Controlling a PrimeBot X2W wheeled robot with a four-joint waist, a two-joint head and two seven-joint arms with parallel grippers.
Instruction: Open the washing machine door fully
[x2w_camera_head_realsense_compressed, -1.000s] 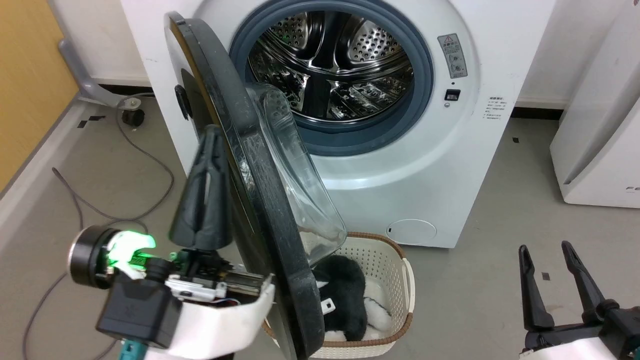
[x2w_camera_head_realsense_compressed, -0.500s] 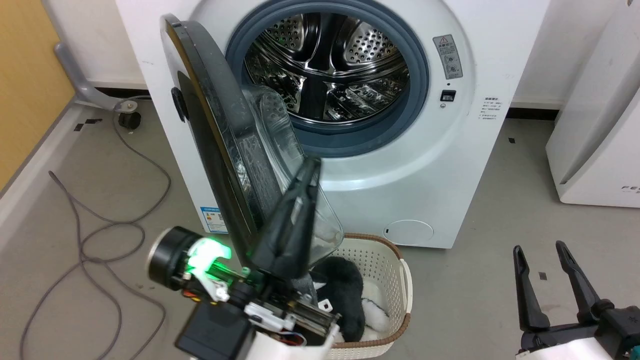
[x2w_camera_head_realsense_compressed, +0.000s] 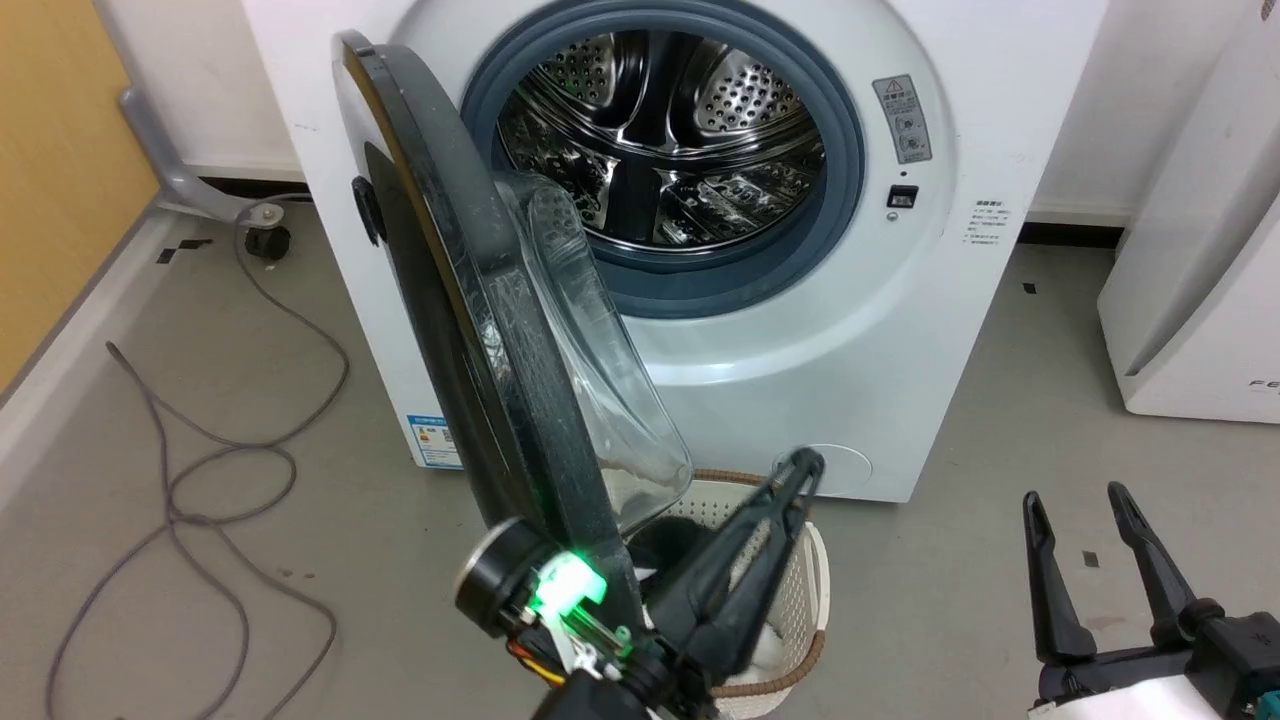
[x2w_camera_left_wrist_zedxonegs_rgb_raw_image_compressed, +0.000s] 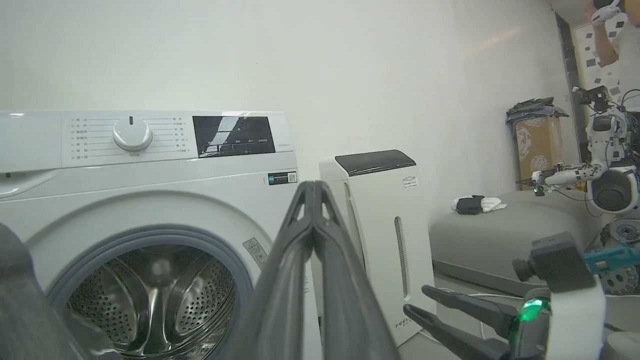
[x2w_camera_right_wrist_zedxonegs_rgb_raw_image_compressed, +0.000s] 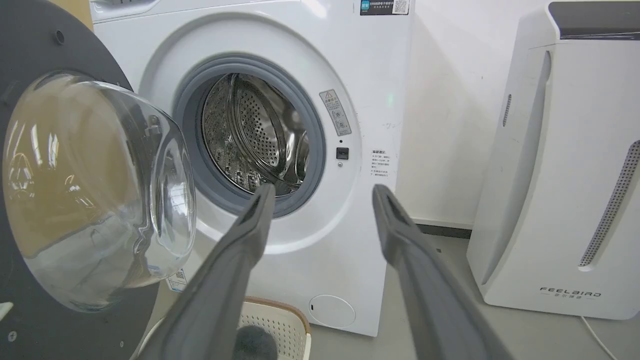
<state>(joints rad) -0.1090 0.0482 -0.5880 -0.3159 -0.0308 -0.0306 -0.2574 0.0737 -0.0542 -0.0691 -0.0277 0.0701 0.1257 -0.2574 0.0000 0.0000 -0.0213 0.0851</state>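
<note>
The washing machine (x2w_camera_head_realsense_compressed: 850, 330) is white, with a grey rubber ring and a steel drum (x2w_camera_head_realsense_compressed: 660, 140). Its door (x2w_camera_head_realsense_compressed: 455, 270) is a black disc with a clear glass bowl (x2w_camera_head_realsense_compressed: 600, 370); it stands swung out, edge-on to me, hinged at the left. My left gripper (x2w_camera_head_realsense_compressed: 800, 468) is shut on nothing, low at the door's inner side, fingers slanting up to the right over a basket. In the left wrist view the left gripper (x2w_camera_left_wrist_zedxonegs_rgb_raw_image_compressed: 314, 186) points just right of the machine (x2w_camera_left_wrist_zedxonegs_rgb_raw_image_compressed: 150, 170). My right gripper (x2w_camera_head_realsense_compressed: 1073, 497) hangs open at the lower right, clear of the door (x2w_camera_right_wrist_zedxonegs_rgb_raw_image_compressed: 30, 55).
A white perforated basket (x2w_camera_head_realsense_compressed: 805, 560) with dark and white laundry sits on the floor under the door. A white appliance (x2w_camera_head_realsense_compressed: 1200, 250) stands to the right of the machine. Grey cables (x2w_camera_head_realsense_compressed: 200, 470) lie on the floor at the left. A person's arm (x2w_camera_left_wrist_zedxonegs_rgb_raw_image_compressed: 607, 35) shows far off.
My left gripper, still shut, has swung from the door's outer left side past its lower rim to the inner right side above the basket. The door's angle looks unchanged.
</note>
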